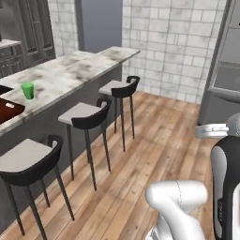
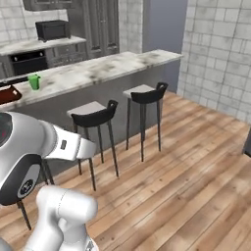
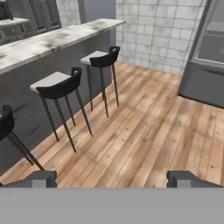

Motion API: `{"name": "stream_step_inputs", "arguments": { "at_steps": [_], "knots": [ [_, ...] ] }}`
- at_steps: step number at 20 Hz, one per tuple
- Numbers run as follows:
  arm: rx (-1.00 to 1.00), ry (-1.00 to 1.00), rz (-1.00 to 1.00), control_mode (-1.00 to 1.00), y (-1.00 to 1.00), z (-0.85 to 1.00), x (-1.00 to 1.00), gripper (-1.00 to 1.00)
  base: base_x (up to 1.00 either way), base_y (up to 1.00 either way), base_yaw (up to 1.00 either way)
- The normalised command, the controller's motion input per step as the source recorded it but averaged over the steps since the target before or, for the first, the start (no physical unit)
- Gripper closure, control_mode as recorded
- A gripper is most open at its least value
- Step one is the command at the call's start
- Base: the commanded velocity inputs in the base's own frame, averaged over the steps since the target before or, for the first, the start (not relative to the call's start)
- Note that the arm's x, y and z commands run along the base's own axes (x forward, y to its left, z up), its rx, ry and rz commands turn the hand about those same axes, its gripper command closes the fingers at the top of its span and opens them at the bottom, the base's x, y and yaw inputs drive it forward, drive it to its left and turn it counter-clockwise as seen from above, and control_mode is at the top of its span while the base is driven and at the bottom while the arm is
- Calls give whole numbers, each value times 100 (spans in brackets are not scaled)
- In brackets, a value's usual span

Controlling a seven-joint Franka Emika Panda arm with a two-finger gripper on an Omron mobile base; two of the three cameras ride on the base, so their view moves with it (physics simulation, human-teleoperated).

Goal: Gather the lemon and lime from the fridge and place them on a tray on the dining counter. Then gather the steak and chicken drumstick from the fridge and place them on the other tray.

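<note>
The dining counter (image 1: 70,75) (image 2: 98,71) (image 3: 48,41) runs along the left, white with grey veining. The dark red-brown tray (image 1: 7,110) (image 2: 7,94) lies on it at the far left edge of both base views. The grey fridge (image 1: 220,70) (image 3: 205,52) stands at the right, across the wooden floor. In the hand view my gripper (image 3: 113,179) hangs open above the floor with nothing between its fingertips (image 3: 43,178). The lemon, lime, steak and chicken drumstick are out of view; the other tray is partly in view behind the red-brown one.
A green cup (image 1: 28,90) (image 2: 34,82) stands on the counter near the tray. Three black-backed stools (image 1: 91,117) (image 2: 95,115) (image 3: 59,85) line the counter's front. Beyond it is a back counter with a microwave (image 2: 51,29). A tiled wall (image 1: 168,42) closes the far end.
</note>
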Motion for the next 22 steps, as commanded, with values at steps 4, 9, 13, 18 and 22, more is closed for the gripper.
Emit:
{"name": "stream_step_inputs", "arguments": {
  "at_steps": [4, 9, 13, 18, 22],
  "knots": [
    [0, 0, 0, 100, 0, 0, 0, -100, 30, -60, -32],
    [0, 0, 0, 100, 0, 0, 0, -100, 49, -40, -33],
    [0, 0, 0, 100, 0, 0, 0, -100, 60, -20, -34],
    [0, 0, 0, 100, 0, 0, 0, -100, 62, -16, -31],
    [0, 0, 0, 100, 0, 0, 0, -100, 64, -3, -29]
  ]
}}
